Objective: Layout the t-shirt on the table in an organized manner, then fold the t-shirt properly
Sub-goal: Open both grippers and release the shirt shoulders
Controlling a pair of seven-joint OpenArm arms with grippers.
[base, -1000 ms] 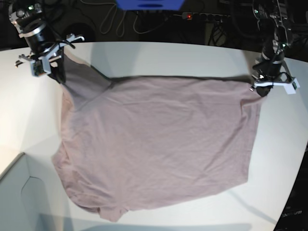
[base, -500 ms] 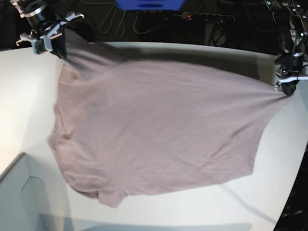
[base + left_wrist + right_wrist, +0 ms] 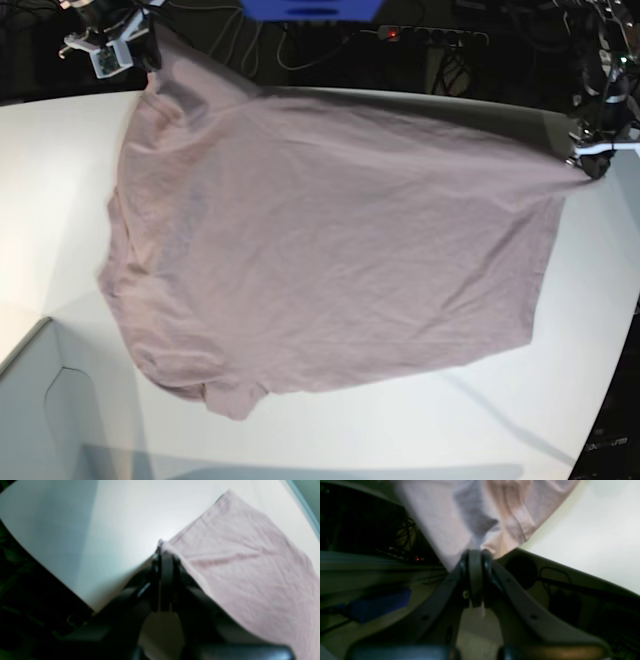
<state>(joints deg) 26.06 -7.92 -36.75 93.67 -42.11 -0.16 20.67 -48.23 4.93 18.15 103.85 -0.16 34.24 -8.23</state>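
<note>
Left tool and right tool each pinch a corner of the mauve t-shirt, stretching it above the white tabletop. Beyond the tabletop's far edge lie dark cables, a blue box and a power strip; a pale corner piece sits nearest.

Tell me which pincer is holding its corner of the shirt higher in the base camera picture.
The right pincer, at the picture's top left, holds the t-shirt nearer the upper edge than the left pincer.
</note>
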